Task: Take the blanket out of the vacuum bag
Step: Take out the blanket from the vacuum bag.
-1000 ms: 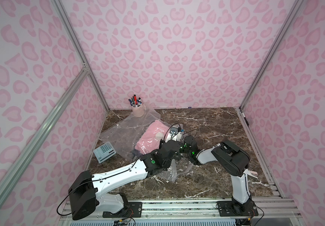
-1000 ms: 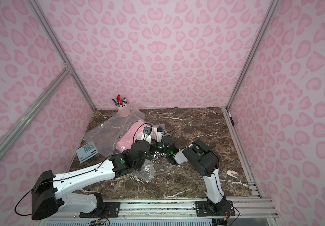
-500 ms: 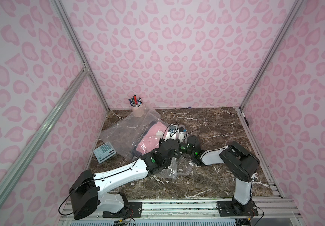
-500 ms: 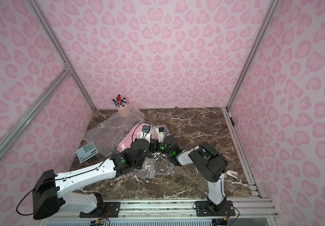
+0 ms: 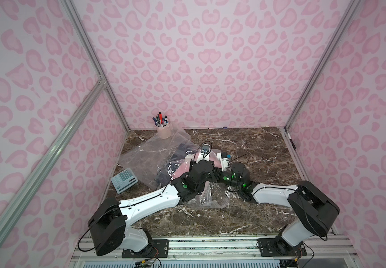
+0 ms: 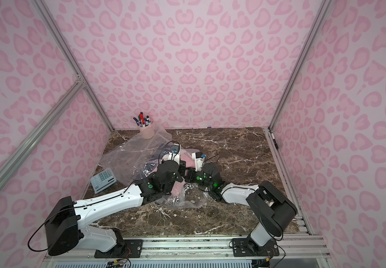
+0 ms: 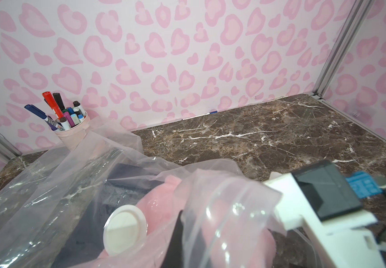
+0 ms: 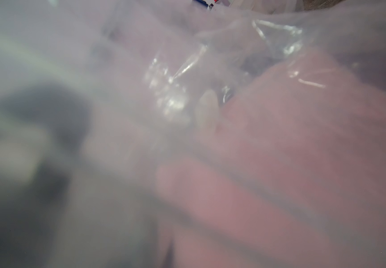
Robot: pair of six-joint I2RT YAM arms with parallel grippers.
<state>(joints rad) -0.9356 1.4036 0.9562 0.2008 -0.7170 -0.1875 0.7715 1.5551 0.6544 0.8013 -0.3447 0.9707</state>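
The vacuum bag (image 5: pixel 145 153) (image 6: pixel 122 155) lies crumpled and clear on the left half of the marble table. The pink blanket (image 5: pixel 181 170) (image 7: pixel 161 201) sits inside it beside the white valve disc (image 7: pixel 124 228), and both wrists cover most of it from above. My left gripper (image 5: pixel 201 161) (image 7: pixel 187 250) is shut on a fold of the bag's film, lifted over the blanket. My right gripper (image 5: pixel 215 173) (image 6: pixel 188 172) meets it from the right and is shut. Its wrist view shows only blurred film over the blanket (image 8: pixel 303 139), so whether it holds fabric or film stays hidden.
A pink cup of markers (image 5: pixel 164 130) stands at the back left, touching the bag. A grey calculator (image 5: pixel 124 180) lies by the left wall. Bare marble (image 5: pixel 264 148) spreads over the right and back. Patterned walls close three sides.
My right gripper has gone from partly open to shut, and its elbow has swung out to the right and lower. My left wrist shifted slightly toward the back, staying shut.
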